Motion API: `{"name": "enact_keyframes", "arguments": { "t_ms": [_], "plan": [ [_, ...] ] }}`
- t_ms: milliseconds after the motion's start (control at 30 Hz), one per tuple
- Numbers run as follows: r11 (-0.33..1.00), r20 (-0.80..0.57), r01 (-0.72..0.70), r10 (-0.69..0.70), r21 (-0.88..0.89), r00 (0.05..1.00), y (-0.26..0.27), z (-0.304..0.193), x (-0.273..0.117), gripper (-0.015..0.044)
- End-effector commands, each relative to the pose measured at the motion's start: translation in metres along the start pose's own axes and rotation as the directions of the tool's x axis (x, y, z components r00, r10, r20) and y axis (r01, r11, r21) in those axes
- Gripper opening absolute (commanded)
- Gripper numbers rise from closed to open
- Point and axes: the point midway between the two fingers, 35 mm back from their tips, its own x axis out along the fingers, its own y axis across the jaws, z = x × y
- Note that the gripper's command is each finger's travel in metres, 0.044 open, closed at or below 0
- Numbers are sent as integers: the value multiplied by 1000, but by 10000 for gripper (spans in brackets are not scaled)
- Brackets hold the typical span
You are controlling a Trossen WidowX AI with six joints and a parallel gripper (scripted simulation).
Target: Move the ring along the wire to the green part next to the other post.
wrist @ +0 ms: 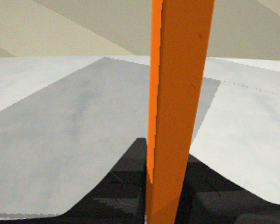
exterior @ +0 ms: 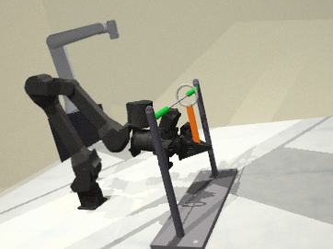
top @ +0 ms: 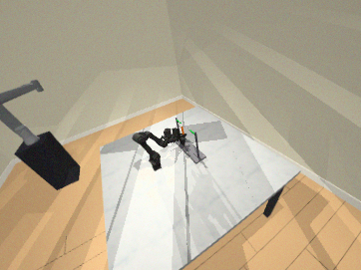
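Note:
The pale ring [exterior: 177,96] surrounds the wire by the inner end of the far green part [exterior: 191,92], close to the far post [exterior: 205,125] [top: 177,123]; any contact with the wire is too small to tell. Its orange handle [exterior: 193,125] [top: 182,130] [wrist: 180,100] hangs down, slightly tilted. My gripper [exterior: 199,146] [wrist: 151,146] is shut on the handle's lower end. The thin grey wire [exterior: 177,103] runs to the other green part [exterior: 162,113] [top: 191,132] at the near post [exterior: 165,175] [top: 197,145]. The ring is not clear in the top view and out of the wrist view.
Both posts stand on a grey base [exterior: 202,208] [top: 199,159] on the marble table [top: 150,220]. My forearm reaches in behind the near post in the exterior view, below the wire. A black box with a grey arm [top: 47,160] stands beyond the table.

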Motion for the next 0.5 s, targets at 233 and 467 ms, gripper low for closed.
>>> {"name": "enact_keyframes", "arguments": {
  "t_ms": [233, 467],
  "plan": [
    [1000, 0, 6, -6, 7, 1000, 11, 1, 0, -150],
    [1000, -1, 9, -9, 8, 1000, 18, 1, 0, -150]
  ]
}}
